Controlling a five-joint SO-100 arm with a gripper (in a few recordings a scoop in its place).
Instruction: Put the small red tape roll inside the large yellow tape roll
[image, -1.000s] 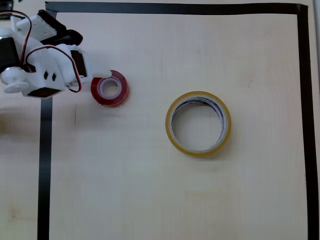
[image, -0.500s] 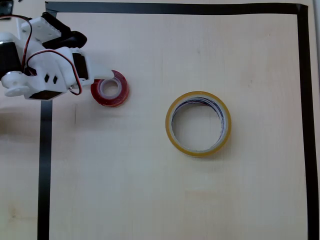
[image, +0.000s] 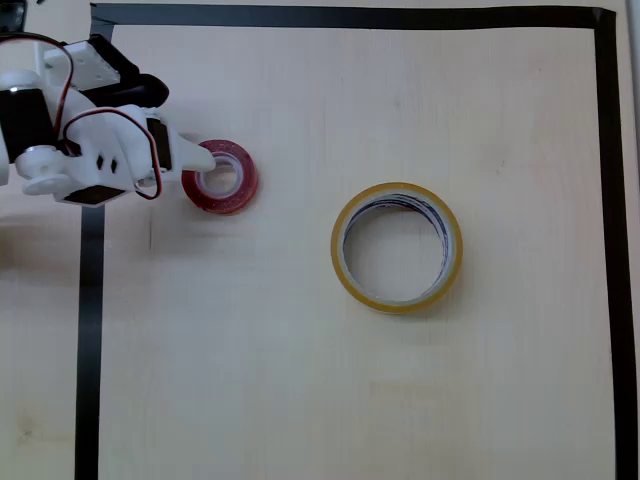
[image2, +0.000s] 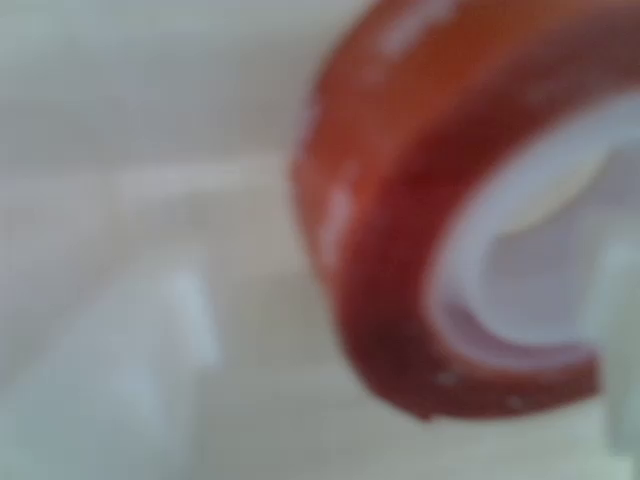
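Small red tape roll (image: 221, 177): lies flat on the tabletop (image: 300, 380) in the upper left part of the overhead view, white inner core facing up. In the wrist view the roll (image2: 400, 230) is seen very close and blurred, taking up the right half of the picture, its white core curving inside the red wall.

Large yellow tape roll (image: 397, 247): lies flat near the middle of the overhead view, to the right of and slightly below the red roll, well apart from it. Its wide hole shows bare tabletop, and a dark inner rim is visible along the top.

Claw (image: 195, 160): at the left edge of the red roll in the overhead view. One white finger reaches over the roll's left rim toward the core; a dark part of the arm sits above and to the left. Whether the fingers are parted or closed on the roll cannot be told from either view.

Arm (image: 80, 150): white body with red and black wires, at the upper left corner of the overhead view, partly over the border.

Black tape border (image: 610, 200): a dark strip that frames the working area along the top, left and right sides of the light wooden tabletop.
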